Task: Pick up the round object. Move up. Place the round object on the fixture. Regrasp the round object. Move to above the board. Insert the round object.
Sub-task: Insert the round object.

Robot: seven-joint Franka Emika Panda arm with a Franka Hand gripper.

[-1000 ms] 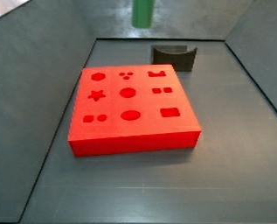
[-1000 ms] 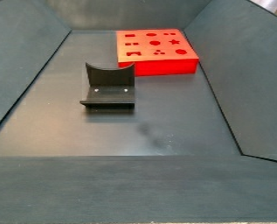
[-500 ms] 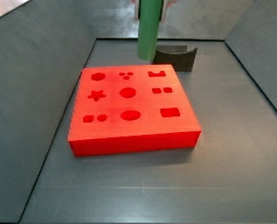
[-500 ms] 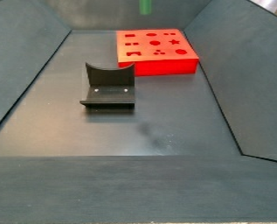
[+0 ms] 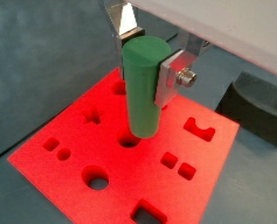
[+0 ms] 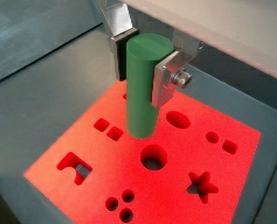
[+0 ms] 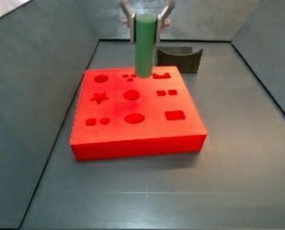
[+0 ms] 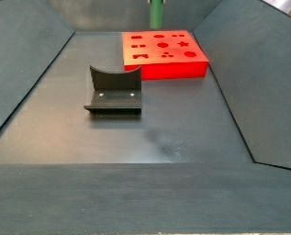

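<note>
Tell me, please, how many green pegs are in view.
1: the peg hangs upright in the end effector above the board; no others show.

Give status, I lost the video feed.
End effector shut on green peg, above red board. Peg upright, tip over the holes, not inserted. Fixture empty, off to the side.

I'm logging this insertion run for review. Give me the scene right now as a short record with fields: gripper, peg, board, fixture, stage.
gripper: the gripper is above the board, shut on the round object
round object: the round object is green, upright, held near its top, lower end over the board's holes
board: the board is red, flat on the floor, with shaped holes
fixture: the fixture is empty, apart from the board
stage: peg above the board, not yet inserted
</note>
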